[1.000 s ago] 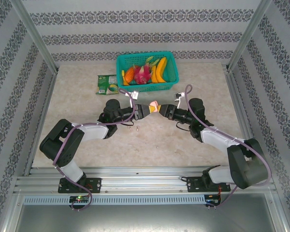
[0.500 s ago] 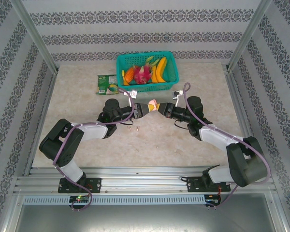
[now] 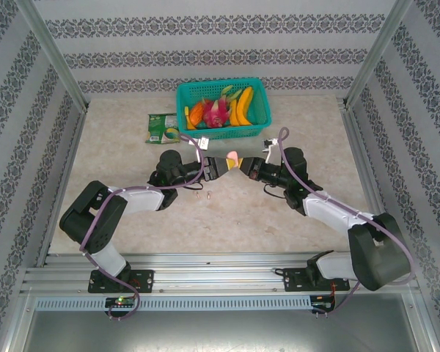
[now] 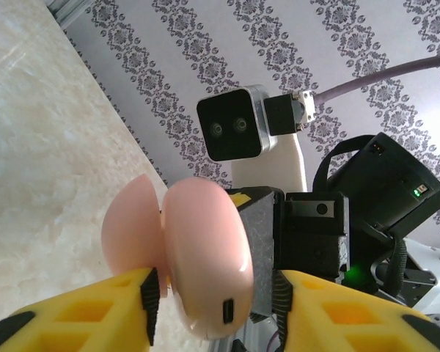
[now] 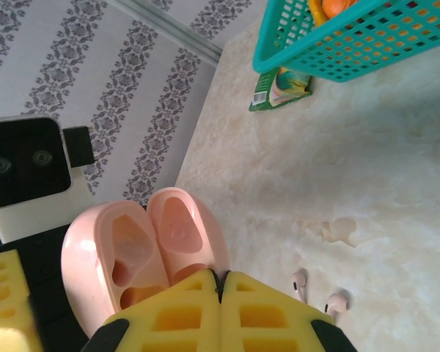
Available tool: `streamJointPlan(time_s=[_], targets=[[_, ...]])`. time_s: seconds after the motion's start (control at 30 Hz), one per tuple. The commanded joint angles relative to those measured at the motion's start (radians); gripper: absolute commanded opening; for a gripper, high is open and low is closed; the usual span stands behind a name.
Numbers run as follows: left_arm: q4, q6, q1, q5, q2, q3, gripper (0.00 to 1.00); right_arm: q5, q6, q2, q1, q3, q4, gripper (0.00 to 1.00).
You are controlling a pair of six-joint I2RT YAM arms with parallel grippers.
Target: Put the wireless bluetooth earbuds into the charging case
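Earbuds of a pinkish pair are seen lying just beside each other on the worktop, apart from the charging case. The pink case is held open above the worktop between both hands. The left hand is opening to let go of its body; the right hand is pressed together on the rim of one half. A teal basket of fruit stands farther back.
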Motion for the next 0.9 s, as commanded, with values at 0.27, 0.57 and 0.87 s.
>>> streamJointPlan(time_s=[0.27,0.57,0.87], targets=[[-0.071,0.084,-0.007,-0.069,-0.114,-0.026,0.67,0.104,-0.093,-0.079,0.016,0.057,-0.200,0.00],[-0.693,0.427,-0.001,-0.173,-0.364,0.064,1.00,0.140,-0.271,-0.051,0.014,0.170,-0.401,0.00],[-1.217,0.747,0.019,-0.574,-0.550,0.217,1.00,0.141,-0.395,0.013,0.019,0.307,-0.498,0.00]])
